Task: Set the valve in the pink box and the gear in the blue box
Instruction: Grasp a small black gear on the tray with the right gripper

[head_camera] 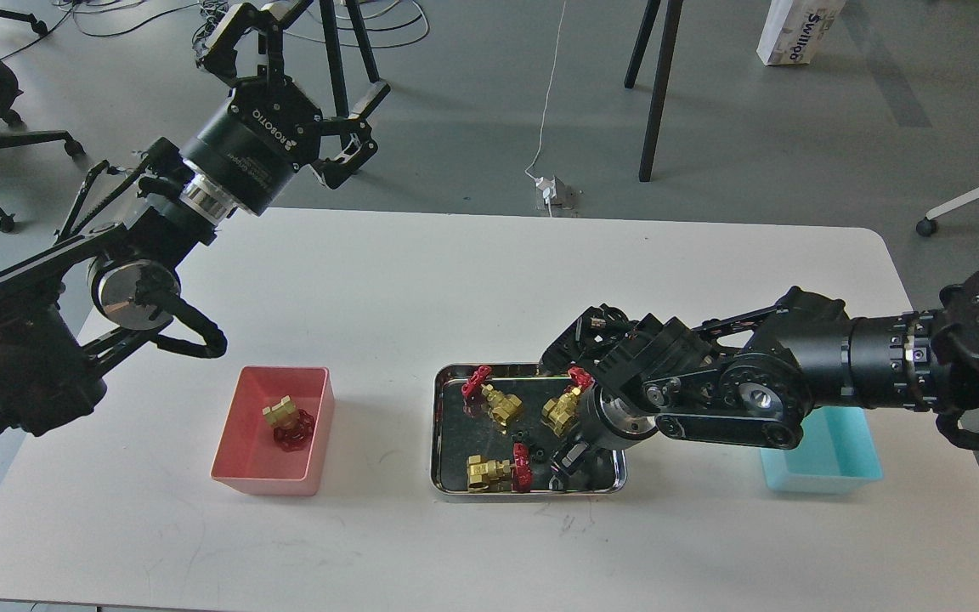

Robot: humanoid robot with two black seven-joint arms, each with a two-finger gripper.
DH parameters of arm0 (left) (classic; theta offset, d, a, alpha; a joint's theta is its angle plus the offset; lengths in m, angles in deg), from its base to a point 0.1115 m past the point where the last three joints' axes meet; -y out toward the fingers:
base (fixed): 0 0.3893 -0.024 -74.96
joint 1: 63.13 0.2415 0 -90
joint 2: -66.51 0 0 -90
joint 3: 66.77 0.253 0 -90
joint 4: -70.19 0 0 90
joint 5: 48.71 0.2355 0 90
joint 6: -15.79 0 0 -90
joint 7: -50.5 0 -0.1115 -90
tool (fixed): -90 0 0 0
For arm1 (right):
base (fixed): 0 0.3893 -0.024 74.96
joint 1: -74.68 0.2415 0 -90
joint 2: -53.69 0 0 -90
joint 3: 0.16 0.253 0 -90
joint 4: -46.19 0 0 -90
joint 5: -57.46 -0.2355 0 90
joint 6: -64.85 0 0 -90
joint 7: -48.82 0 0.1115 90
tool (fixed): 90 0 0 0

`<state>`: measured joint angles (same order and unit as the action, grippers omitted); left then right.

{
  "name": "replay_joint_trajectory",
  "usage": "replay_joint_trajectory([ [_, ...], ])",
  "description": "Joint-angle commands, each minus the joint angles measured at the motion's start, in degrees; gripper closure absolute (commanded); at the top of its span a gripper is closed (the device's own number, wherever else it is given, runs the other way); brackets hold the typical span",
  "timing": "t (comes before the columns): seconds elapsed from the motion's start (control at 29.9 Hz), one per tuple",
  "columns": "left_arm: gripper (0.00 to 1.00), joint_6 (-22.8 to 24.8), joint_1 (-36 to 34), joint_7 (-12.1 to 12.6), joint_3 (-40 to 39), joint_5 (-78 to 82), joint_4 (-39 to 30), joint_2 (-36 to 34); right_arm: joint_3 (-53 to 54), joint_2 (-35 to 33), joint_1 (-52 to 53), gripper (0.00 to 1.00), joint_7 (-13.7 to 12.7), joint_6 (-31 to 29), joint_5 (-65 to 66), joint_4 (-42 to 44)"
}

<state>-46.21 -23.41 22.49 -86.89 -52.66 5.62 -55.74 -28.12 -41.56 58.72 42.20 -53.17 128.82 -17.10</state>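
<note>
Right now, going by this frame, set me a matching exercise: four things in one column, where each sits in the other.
Things:
1. pink box
2. steel tray
3. blue box
4. left gripper

Places:
A. under the right arm, table's right side
B. raised beyond the table's far edge
C. table's left side, one valve inside
D. table centre, three valves inside

Pairs: 1-C, 2-D, 3-A, 4-B

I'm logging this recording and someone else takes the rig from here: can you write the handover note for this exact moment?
Left pincer: open, empty, raised beyond the table's far edge.
Right pincer: down in the steel tray; fingers too dark to read, grip unclear.
Done: one valve lies in the pink box.
Left: three valves still in the tray, at and. Small dark bits there may be gears; uncertain.
Blue box: partly hidden by the right arm; visible part empty.
</note>
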Motion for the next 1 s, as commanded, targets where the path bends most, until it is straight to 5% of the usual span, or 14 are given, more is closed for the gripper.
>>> replay_joint_trajectory([
  [0.0, 0.01, 0.0, 0.01, 0.0, 0.0, 0.17, 0.15, 0.43, 0.0, 0.06, -0.04, 0.51, -0.06, 0.02, 0.01, -0.17],
  [0.37, 0.01, 0.0, 0.45, 0.0, -0.09, 0.79, 0.33, 0.43, -0.53, 0.5, -1.35, 0.55, 0.02, 0.02, 0.36, 0.01],
  [0.97, 0.01, 0.0, 0.8, 0.0, -0.09, 0.88, 1.21, 0.61, -0.53, 0.5, -1.44, 0.79, 0.02, 0.02, 0.36, 0.1],
])
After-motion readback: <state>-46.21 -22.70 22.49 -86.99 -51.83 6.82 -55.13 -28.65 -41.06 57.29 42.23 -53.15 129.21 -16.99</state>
